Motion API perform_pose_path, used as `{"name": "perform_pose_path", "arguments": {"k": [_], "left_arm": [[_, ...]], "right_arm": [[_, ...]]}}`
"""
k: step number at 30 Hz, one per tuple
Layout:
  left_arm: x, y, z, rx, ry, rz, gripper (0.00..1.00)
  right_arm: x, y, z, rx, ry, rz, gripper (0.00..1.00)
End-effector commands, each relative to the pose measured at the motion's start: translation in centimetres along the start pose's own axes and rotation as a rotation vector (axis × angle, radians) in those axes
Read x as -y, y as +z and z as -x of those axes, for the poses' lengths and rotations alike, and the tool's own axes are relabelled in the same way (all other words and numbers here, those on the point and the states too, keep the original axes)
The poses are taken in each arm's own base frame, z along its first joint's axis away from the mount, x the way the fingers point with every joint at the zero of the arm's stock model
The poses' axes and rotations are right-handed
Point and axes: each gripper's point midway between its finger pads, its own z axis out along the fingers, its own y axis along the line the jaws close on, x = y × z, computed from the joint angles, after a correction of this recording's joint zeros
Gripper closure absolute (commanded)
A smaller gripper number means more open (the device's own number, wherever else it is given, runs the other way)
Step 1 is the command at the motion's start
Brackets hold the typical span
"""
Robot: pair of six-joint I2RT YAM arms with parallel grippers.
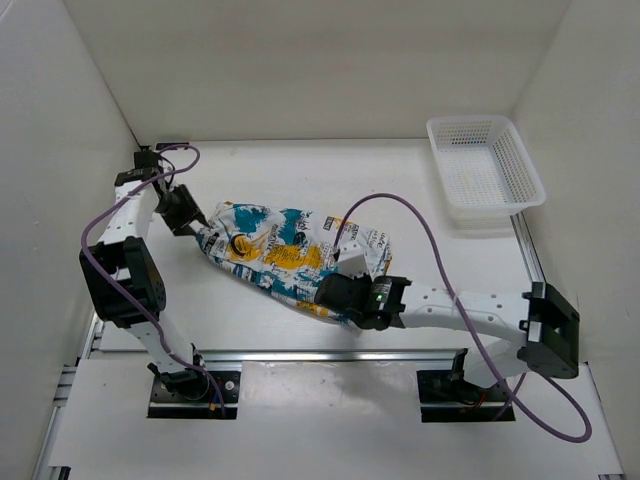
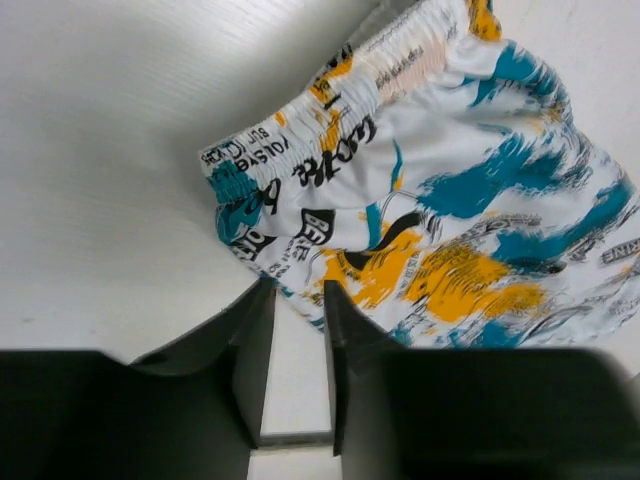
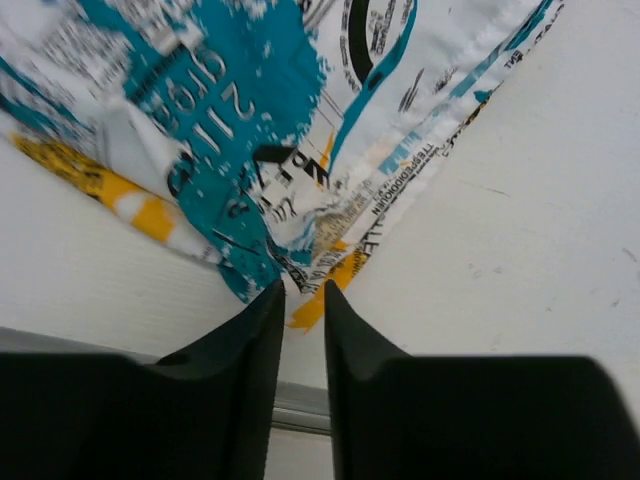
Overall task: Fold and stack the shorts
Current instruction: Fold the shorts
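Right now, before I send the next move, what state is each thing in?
shorts: lying on the table as one long, rumpled bundle, in neither hand.
left hand: open, jaws parted, tips just short of the waistband corner.
right hand: open, jaws narrowly parted, tips at the hem's edge.
basket: upright at the far right, nothing visible in it.

The shorts (image 1: 290,255) lie on the table's (image 1: 300,175) middle, the basket (image 1: 486,166) well apart in its far right corner.
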Motion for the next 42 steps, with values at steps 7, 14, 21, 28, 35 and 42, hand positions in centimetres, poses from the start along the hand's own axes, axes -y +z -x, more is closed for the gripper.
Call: {"name": "perform_pose_path", "arguments": {"k": [7,14,21,28,35,42], "left_arm": [[0.9,-1.6,-2.1,0.07,0.089,0.024,0.9],[1.9,4.5,-1.0,-0.041,0.108,0.046,0.9],[2.2,7.4,0.8,-0.066,0.093,0.06,0.9],[0.5,8.3,-1.3,-0.113,0.073,0.103,0.9],[-0.6,4.8,-9.9,-0.165,0.009,0.016,0.9],[2.2,-2.5,-5.8,0.079,0.057,-0.034,0.81]], "right_arm": [[-3.2,3.2,4.8,-0.141,0.22,0.282,1.0],[-5.1,7.5,0.8,-0.341,0.196,0.336,1.0],[-4.2,9.2,-4.8,-0.47,0.173,0.299,1.0],[-0.8,10.0,-5.8,-0.515,0.169,0.195,1.0],[4.9,11.6,-6.4,-0.551,0.223,-0.001,1.0],[6.5,9.8,5.1,-0.259,0.229,0.0,0.66]]}}
